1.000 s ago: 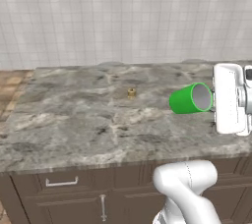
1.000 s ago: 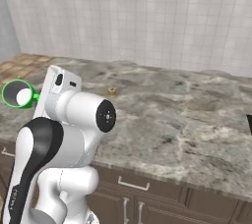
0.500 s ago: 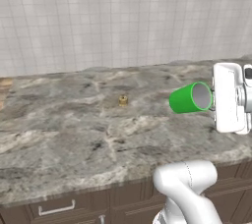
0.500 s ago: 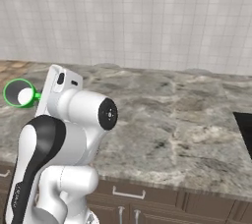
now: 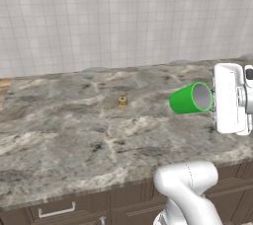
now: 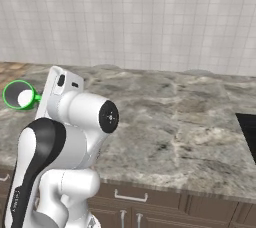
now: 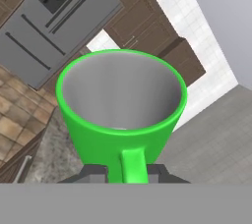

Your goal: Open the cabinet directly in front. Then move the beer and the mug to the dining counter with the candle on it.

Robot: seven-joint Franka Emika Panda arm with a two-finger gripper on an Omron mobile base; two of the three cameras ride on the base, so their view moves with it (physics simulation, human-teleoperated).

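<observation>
The base has rolled closer along the dining counter (image 5: 74,145), so the candle (image 5: 122,101) now sits nearer the middle of its stone top, toward the back edge. The gripper (image 7: 134,174) stays pinched on the handle of the mug (image 5: 190,98), carried on its side above the counter's right part, well apart from the candle. Judging by this, the mug is almost ready to set down.

A glossy white arm (image 6: 75,137) with rounded, tubular links is seen at lower left of the right base view. A black band (image 6: 35,157) and a dark round joint cap (image 6: 108,117) are noted. A flat white hand housing (image 5: 230,98) is seen at right of the left base view.
</observation>
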